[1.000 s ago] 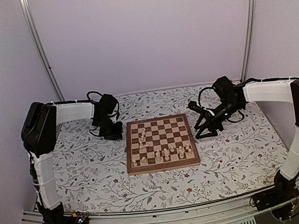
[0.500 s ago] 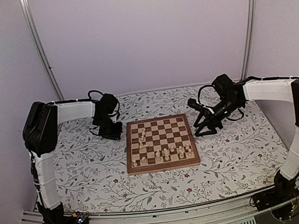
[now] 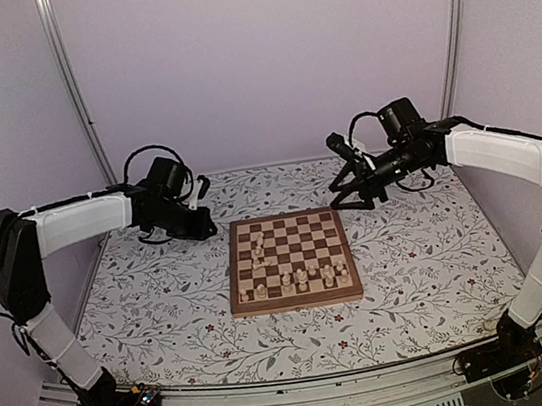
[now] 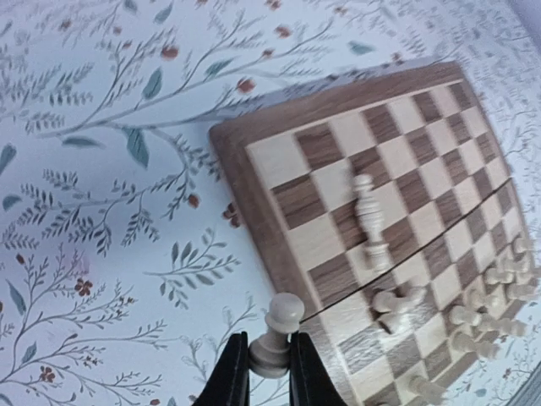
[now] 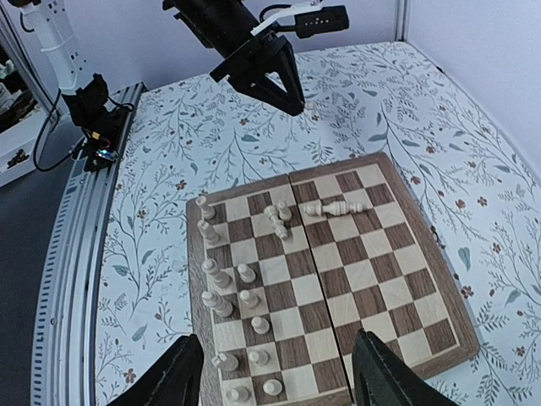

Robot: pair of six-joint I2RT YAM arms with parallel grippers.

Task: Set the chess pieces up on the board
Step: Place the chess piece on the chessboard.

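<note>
The board lies mid-table on the floral cover. Several pale chess pieces stand along its near rows. A few more lie toppled by its left edge. My left gripper hovers off the board's far left corner, shut on a pale pawn. That pawn is pinched by its base between the black fingers, over the cover just off the board's border. My right gripper hangs open and empty above the far right corner. Its wrist view looks down on the board, with a tall piece lying flat.
The floral table cover runs around the board on all sides. A metal rail with both arm bases edges the near side. Pale walls and two slanted poles close the back. The left arm shows in the right wrist view.
The left gripper closed on a pawn on the cover by the board's far left corner and lifted it. The right gripper rose and swung back toward the far right corner, staying open.
</note>
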